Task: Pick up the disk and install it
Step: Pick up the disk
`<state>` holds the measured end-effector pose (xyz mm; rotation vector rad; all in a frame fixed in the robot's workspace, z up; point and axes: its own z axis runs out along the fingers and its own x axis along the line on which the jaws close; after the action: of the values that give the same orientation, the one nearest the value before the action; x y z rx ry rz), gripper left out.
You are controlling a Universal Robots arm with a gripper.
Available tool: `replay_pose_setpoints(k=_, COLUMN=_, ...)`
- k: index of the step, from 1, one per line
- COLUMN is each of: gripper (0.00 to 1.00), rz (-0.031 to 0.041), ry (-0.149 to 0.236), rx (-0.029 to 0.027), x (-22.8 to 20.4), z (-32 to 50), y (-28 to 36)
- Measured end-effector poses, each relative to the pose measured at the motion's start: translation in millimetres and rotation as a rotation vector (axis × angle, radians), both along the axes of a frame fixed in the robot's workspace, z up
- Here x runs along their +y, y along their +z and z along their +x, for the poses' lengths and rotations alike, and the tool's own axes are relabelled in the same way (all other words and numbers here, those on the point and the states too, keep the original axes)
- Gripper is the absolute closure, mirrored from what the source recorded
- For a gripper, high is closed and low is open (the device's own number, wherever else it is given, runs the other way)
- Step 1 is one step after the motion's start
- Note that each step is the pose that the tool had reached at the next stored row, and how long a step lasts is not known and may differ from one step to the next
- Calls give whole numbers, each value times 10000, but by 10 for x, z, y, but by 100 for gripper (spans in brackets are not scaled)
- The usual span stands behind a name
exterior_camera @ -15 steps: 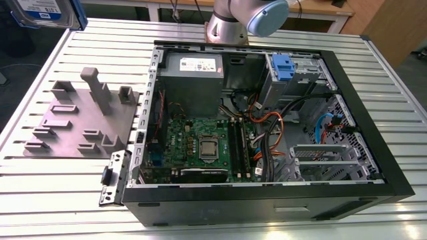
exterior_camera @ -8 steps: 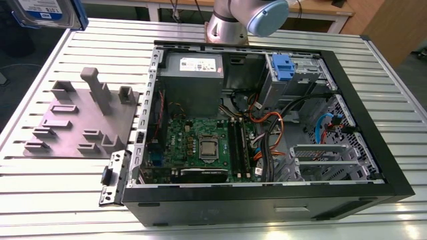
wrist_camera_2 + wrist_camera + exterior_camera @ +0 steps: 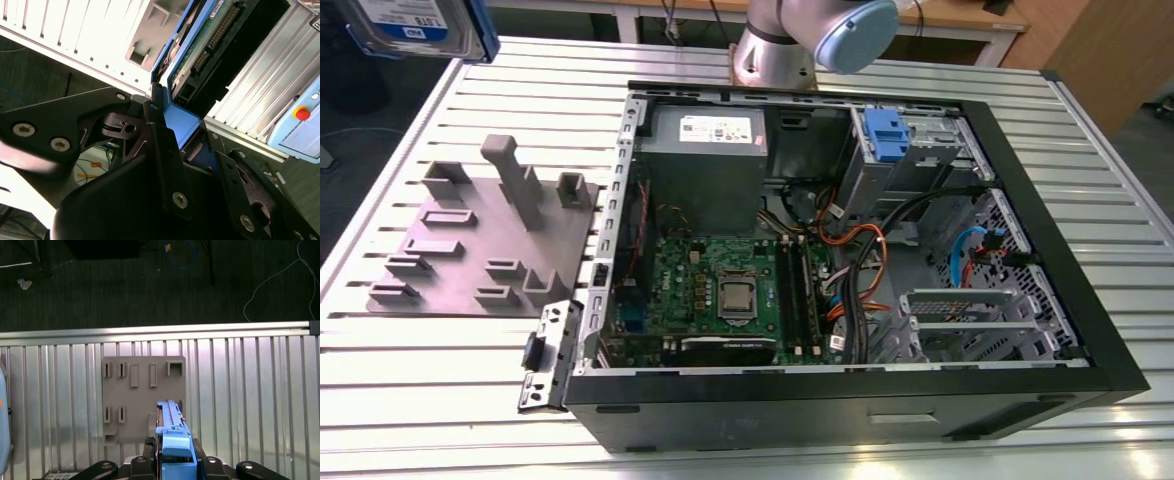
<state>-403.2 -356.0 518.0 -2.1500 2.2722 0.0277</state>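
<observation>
The slatted metal bench has bare room along the exterior view's left and near sides. A grey fixture plate with upright holders lies on the left, just beside the open computer case. The case fills the middle and right of the bench, and its black walls form a raised rim around the interior. Inside, the power supply sits at the far side, the motherboard lies on the floor of the case, and orange cables cross the middle. A metal drive cage with a blue latch stands at the far right corner. The arm rises from beyond the far wall of the case. The disk is up in the air at the exterior view's top left, over the far left corner of the bench and well apart from the case. In the first wrist view the bench's long edge runs across with dark floor beyond it. In that view the disk is seen edge-on above the fixture plate, clear of its holders. The hand is clamped on the disk's blue side rail, with a black finger on either side. In the second wrist view the hand grips that blue end, and the disk's green circuit board and connector face the camera.
</observation>
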Motion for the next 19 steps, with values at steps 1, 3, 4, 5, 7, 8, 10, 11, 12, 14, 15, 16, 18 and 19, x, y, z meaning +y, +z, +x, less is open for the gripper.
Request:
replay_pose_setpoints(k=1, gripper=64, rz=-1, ry=0, rx=1, x=0, z=6, y=1)
replay_pose_setpoints(k=3, gripper=64, rz=-1, ry=-1, rx=2, x=0, z=18, y=1)
replay_pose_setpoints(k=4, gripper=64, rz=0, ry=0, rx=1, x=0, z=25, y=0)
replay_pose_setpoints(k=5, gripper=64, rz=0, ry=0, rx=0, x=-1, z=32, y=0)
replay_pose_setpoints(k=7, gripper=64, rz=0, ry=0, rx=1, x=0, z=47, y=0)
replay_pose_setpoints(k=8, gripper=64, rz=-1, ry=0, rx=2, x=0, z=53, y=1)
replay_pose_setpoints(k=10, gripper=64, rz=0, ry=-1, rx=1, x=0, z=64, y=0)
replay_pose_setpoints(k=11, gripper=64, rz=0, ry=0, rx=1, x=0, z=69, y=0)
replay_pose_setpoints(k=12, gripper=64, rz=-1, ry=0, rx=1, x=0, z=74, y=1)
replay_pose_setpoints(k=14, gripper=64, rz=-1, ry=0, rx=1, x=0, z=82, y=0)
replay_pose_setpoints(k=15, gripper=64, rz=0, ry=-1, rx=1, x=0, z=85, y=0)
replay_pose_setpoints(k=16, gripper=64, rz=0, ry=-1, rx=1, x=0, z=88, y=0)
replay_pose_setpoints(k=18, gripper=64, rz=0, ry=0, rx=1, x=0, z=94, y=0)
replay_pose_setpoints(k=19, gripper=64, rz=0, ry=0, rx=1, x=0, z=97, y=0)
